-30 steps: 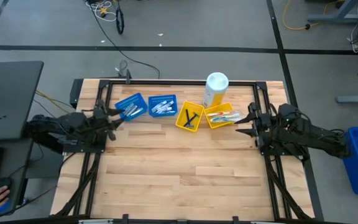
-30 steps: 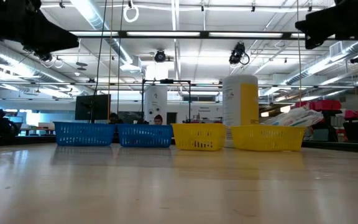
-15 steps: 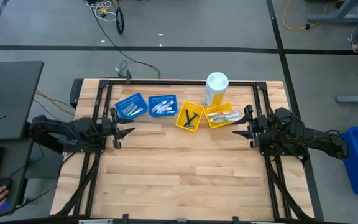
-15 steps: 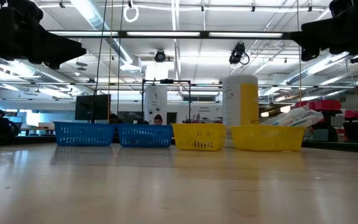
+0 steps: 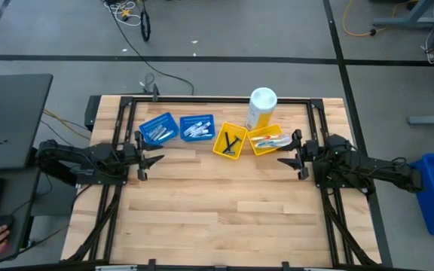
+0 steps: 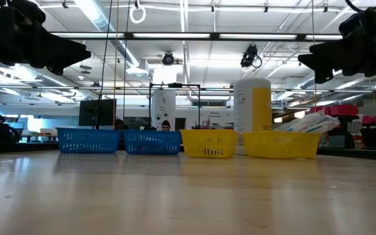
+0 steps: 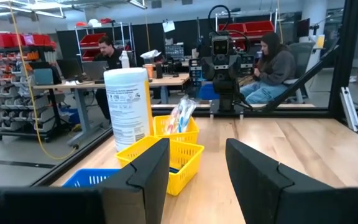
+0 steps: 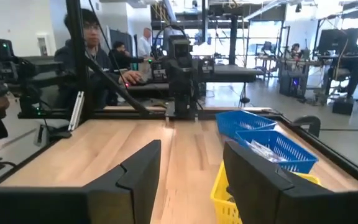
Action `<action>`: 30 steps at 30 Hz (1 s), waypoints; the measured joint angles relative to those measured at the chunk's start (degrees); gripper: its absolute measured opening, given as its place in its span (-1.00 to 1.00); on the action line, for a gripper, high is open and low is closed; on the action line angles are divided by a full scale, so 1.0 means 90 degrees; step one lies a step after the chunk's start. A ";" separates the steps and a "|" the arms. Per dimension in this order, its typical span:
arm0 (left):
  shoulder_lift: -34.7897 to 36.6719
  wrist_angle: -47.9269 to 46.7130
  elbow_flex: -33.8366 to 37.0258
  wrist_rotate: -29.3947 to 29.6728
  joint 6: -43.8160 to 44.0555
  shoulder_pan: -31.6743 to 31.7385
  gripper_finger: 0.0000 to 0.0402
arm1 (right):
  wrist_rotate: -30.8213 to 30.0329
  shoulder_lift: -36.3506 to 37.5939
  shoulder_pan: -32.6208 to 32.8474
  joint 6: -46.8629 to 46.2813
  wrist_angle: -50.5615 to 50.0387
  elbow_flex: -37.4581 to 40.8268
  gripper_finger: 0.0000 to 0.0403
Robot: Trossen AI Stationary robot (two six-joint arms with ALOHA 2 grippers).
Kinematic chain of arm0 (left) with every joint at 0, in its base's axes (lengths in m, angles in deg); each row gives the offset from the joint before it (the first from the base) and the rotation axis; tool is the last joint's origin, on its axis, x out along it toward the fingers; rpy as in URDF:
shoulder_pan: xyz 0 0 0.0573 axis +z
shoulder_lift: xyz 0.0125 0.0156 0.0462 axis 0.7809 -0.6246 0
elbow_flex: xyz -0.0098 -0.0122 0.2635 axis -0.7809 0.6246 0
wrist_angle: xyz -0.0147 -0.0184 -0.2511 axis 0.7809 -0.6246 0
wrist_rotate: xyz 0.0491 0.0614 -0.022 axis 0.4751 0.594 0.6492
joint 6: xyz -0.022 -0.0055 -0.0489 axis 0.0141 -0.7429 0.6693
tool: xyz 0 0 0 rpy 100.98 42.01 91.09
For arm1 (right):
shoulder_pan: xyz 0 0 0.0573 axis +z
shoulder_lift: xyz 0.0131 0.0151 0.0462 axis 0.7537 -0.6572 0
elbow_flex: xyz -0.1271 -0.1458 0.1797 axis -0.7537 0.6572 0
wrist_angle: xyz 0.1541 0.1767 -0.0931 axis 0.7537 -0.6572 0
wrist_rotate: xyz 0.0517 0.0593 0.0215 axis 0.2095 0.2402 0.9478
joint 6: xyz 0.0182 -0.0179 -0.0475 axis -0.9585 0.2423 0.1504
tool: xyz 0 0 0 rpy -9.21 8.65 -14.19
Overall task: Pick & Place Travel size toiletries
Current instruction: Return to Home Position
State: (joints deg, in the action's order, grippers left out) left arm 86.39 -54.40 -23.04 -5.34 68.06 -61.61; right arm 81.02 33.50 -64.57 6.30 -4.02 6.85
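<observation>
The travel size toiletries lie in four small trays in a row at the far side. Silvery tubes fill the two blue trays (image 5: 157,129) (image 5: 197,128). Dark razors lie in one yellow tray (image 5: 230,141) and toothbrushes in the other yellow tray (image 5: 268,140). My left gripper (image 5: 146,155) hangs open at the table's left side, nearer than the blue trays, pointing level toward the right. My right gripper (image 5: 288,155) hangs open at the right side, just nearer than the toothbrush tray, pointing level toward the left. The wrist views show nothing between my left gripper's (image 7: 197,174) or my right gripper's (image 8: 194,171) fingers.
A tall yellow bottle with a white cap (image 5: 261,108) stands behind the yellow trays. A black frame (image 5: 217,98) runs along the table's far edge and sides. Bare wooden tabletop (image 5: 217,211) spans the middle and near half. People sit at desks beyond the table.
Both arms have sunk lower. My left gripper has drawn away from the left blue tray toward the near edge and levelled out. My right gripper has come down and moved toward the table's left, stopping near the toothbrush tray. The trays have not moved.
</observation>
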 joint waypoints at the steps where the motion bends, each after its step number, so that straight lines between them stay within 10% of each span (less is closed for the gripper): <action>1: 0.0000 -0.0012 0.0000 0.0004 -0.0002 0.0000 -0.18 | -0.0015 -0.0002 0.0000 -0.0010 -0.0055 0.0006 -0.08; 30: 0.0000 -0.0011 0.0010 0.0078 0.0164 0.0000 -0.18 | -0.1582 0.0912 0.0000 -0.1065 -0.1264 0.0006 -0.03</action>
State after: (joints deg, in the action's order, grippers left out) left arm 86.39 -54.50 -22.95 -4.64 69.53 -61.61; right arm 66.79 41.71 -64.57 -3.29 -15.39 6.91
